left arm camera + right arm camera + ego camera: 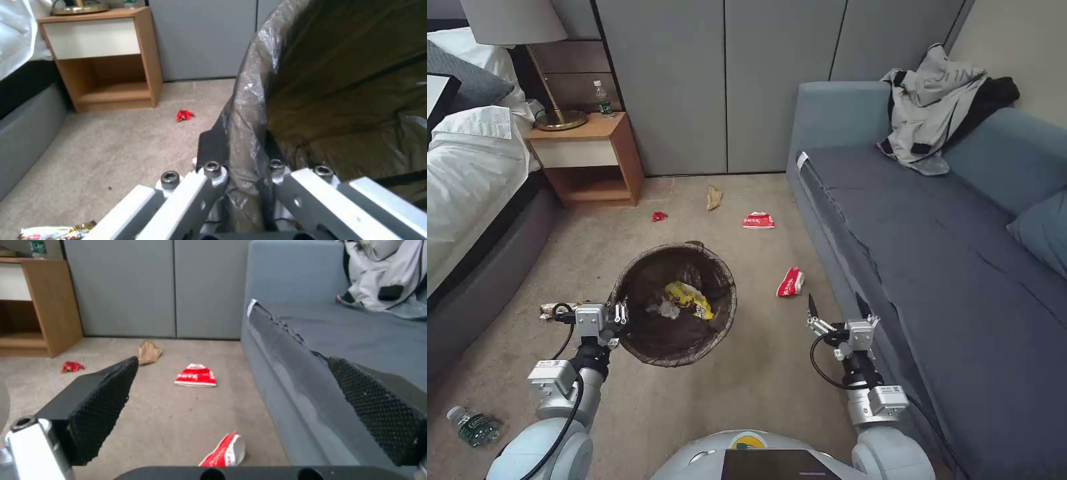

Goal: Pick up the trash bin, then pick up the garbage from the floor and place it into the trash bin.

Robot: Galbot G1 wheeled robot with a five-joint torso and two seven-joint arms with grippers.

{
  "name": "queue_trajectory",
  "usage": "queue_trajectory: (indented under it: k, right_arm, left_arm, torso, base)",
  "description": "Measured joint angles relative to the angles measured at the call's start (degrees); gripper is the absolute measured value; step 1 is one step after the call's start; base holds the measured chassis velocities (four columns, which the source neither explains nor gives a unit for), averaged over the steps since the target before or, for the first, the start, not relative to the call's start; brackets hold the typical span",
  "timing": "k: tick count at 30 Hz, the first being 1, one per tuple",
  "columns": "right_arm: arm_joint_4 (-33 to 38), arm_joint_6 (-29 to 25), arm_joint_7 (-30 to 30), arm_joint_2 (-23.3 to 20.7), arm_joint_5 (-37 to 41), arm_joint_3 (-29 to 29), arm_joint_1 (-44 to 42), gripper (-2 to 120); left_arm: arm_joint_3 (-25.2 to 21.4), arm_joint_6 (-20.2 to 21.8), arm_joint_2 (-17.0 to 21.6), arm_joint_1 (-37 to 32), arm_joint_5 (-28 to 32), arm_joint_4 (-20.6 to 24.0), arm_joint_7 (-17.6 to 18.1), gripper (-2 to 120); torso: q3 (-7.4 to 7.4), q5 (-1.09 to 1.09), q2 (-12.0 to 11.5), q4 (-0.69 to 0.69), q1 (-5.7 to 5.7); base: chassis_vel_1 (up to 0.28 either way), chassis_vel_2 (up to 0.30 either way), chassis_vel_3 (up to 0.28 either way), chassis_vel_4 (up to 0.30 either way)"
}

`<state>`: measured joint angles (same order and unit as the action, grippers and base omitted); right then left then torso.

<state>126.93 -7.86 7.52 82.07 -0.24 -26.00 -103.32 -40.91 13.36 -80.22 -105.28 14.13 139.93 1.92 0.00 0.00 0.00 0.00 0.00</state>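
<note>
Nearest the robot, the left gripper [620,313] is clamped on the near-left rim of the trash bin [675,303]; in the left wrist view its fingers [212,146] pinch the folded bag edge. The bin's white shell is hidden from above. What shows is the crinkled dark brown liner [338,100], glossy where it wraps the rim. Inside lie a yellow snack wrapper [690,299] and a white tissue wad [663,308]. Whether the bin rests on the carpet [594,267] or hangs clear cannot be told.

Just left of the left gripper, a shiny brown snack wrapper [557,309] lies on the carpet, partly covered by the gripper and cut off at the left wrist view's edge [58,232].

The right gripper [835,305] hovers beside the sofa's [934,267] front edge, jaws spread wide with nothing between them. Its black textured pads [104,406] frame the floor ahead.

Just beyond it, a red-and-white packet [790,282] lies near the sofa front, partly cut off in the right wrist view [225,450]. Farther on lies a second red-and-white packet [758,221], its print too small to read. A small red scrap [659,216] sits near the nightstand's [590,157] front corner. A tan paper bag [714,197] lies farthest, close to the grey wall panels [727,80].

On the sofa's far corner lies grey-and-black clothing [937,107].
</note>
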Motion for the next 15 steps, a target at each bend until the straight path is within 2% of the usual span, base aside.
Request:
queue_trajectory:
  k: [15]
  right_arm:
    - [-0.3, 0.1, 0.0, -0.2, 0.0, 0.5, 0.3, 100]
  left_arm:
    - [0.1, -0.1, 0.0, -0.1, -0.1, -0.2, 0.0, 0]
  torso:
    - [0.0, 0.0, 0.0, 0.0, 0.0]
  base:
    - [-0.073, 0.06, 0.066, -0.064]
